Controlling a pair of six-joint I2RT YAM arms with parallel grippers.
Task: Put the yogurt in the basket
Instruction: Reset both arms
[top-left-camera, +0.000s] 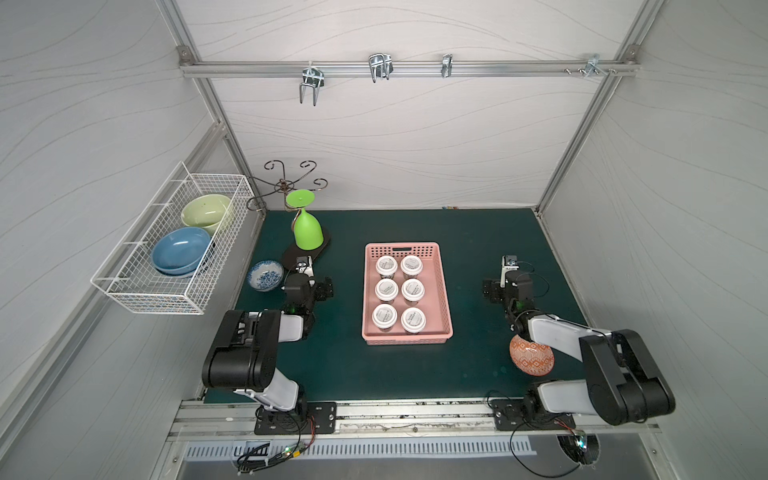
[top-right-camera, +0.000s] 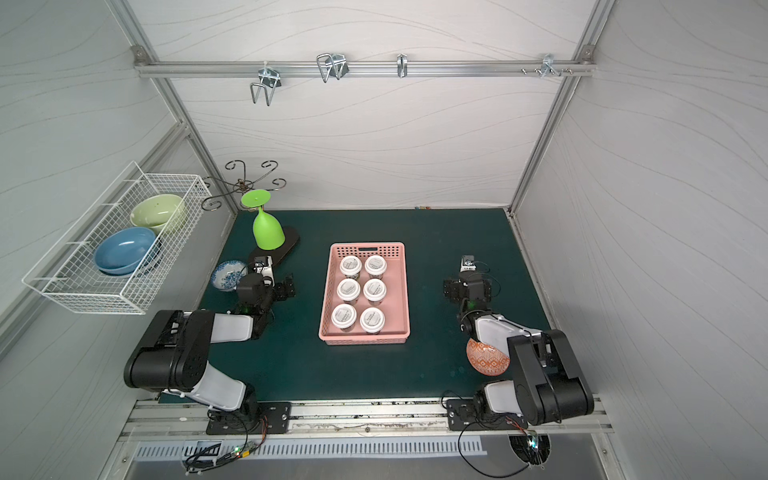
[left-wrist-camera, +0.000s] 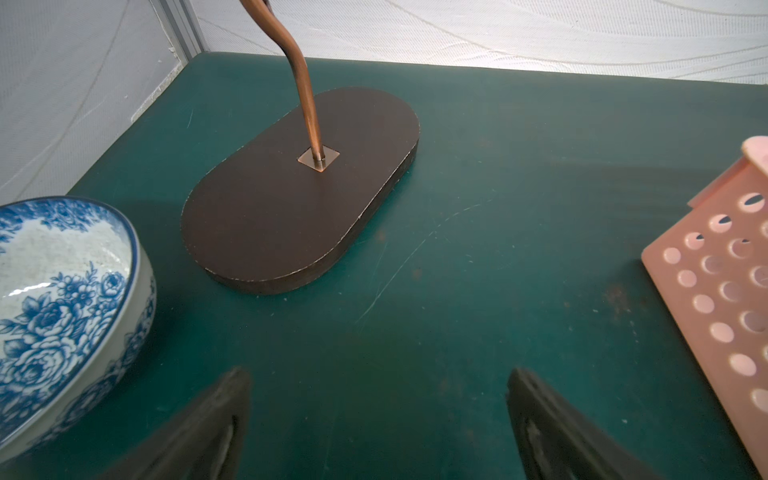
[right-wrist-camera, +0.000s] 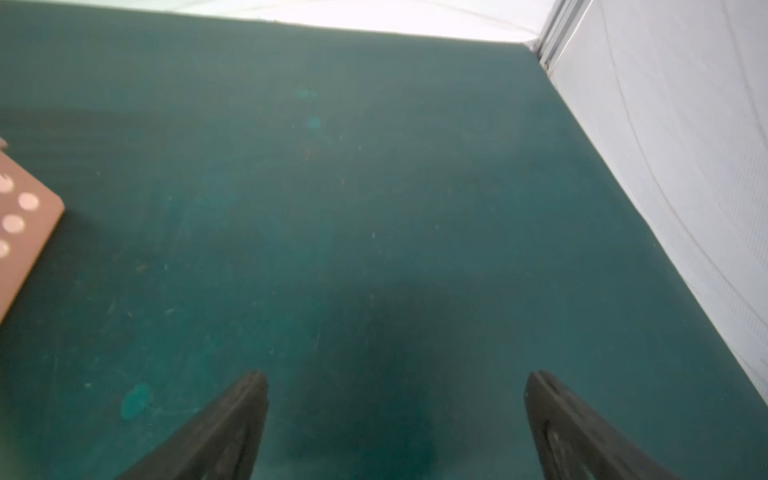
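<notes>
Pink perforated basket (top-left-camera: 406, 339) holds six white-lidded yogurts (top-left-camera: 387, 289) (upright).

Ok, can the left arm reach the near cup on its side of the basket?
Probably yes: the left gripper is open, only bare mat lies between it and the basket, and that yogurt cup is uncovered above, though the cup beside it stands close.

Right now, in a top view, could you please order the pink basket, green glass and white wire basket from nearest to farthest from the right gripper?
From the right gripper:
1. Pink basket, mid-table.
2. Green glass, far-left corner, inverted.
3. White wire basket, left side wall.
</notes>
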